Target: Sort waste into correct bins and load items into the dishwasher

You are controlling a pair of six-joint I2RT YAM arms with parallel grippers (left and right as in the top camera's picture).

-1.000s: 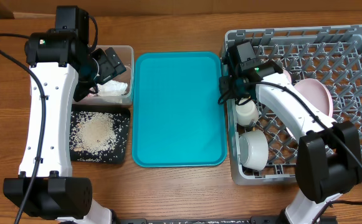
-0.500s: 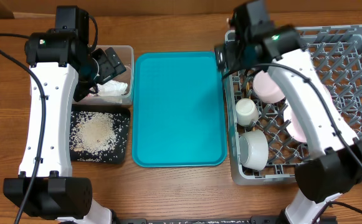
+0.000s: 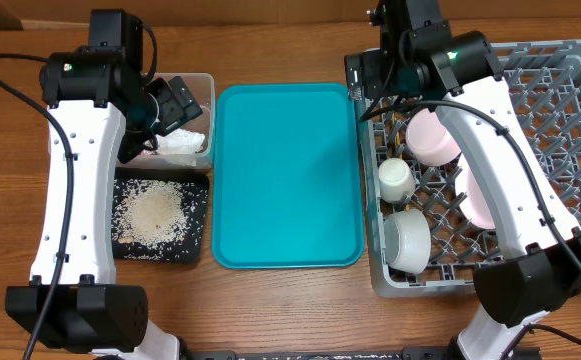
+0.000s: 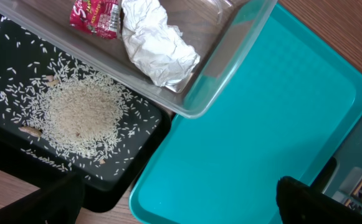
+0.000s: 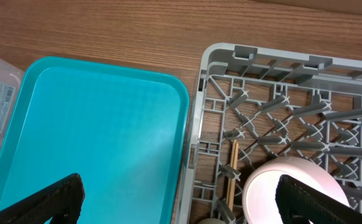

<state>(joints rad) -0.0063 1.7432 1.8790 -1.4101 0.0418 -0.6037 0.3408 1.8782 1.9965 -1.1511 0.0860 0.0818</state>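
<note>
The clear tub (image 3: 202,88) holds the crumpled foil (image 4: 159,46) and the red wrapper (image 4: 95,15). My left gripper (image 4: 181,205) hangs open above the tub's near edge, with nothing between its fingers. Rice (image 4: 81,115) lies heaped in the black tray (image 3: 160,250). In the grey dish rack (image 3: 560,90) are a pale pink round dish (image 3: 432,138), a white cup (image 3: 396,180), a white bowl (image 3: 407,240) and the chopsticks (image 5: 232,177). A pink plate (image 3: 473,200) shows beside my right arm. My right gripper (image 5: 184,202) is open and empty, high over the rack's far left corner.
The flat teal tray (image 3: 285,175) lies between the bins and the rack, with nothing on it. Bare wooden table runs along the far side and the front edge. My right arm stretches over the rack's left half and hides part of it.
My right arm has lifted from low beside the cup and swung toward the rack's far left corner, uncovering the pale pink dish. The left arm has not moved.
</note>
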